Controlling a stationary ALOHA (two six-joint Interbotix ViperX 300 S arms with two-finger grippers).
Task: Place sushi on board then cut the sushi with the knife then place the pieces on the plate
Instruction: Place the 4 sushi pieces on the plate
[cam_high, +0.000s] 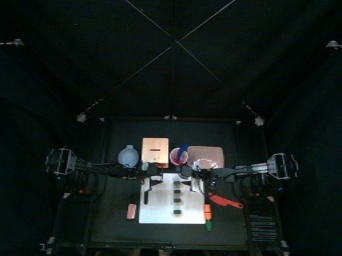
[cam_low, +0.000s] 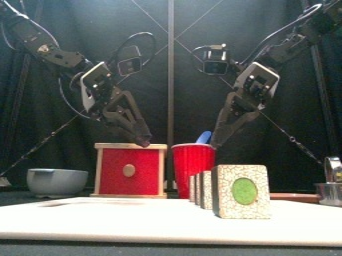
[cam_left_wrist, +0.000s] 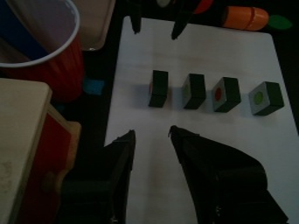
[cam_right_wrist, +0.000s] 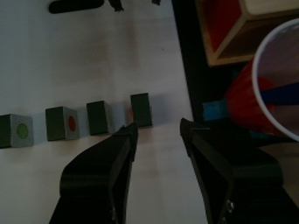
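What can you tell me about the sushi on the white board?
The sushi is a toy in four separate dark green blocks, standing in a row with gaps between them on the white board. The end block has a speckled white face with a green circle in the middle; another block shows red. Only the board touches them: the left pincer and right pincer hang open and empty above.

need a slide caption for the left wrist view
Left gripper, open, above a white board with four sushi pieces spaced in a row, red cup nearby.
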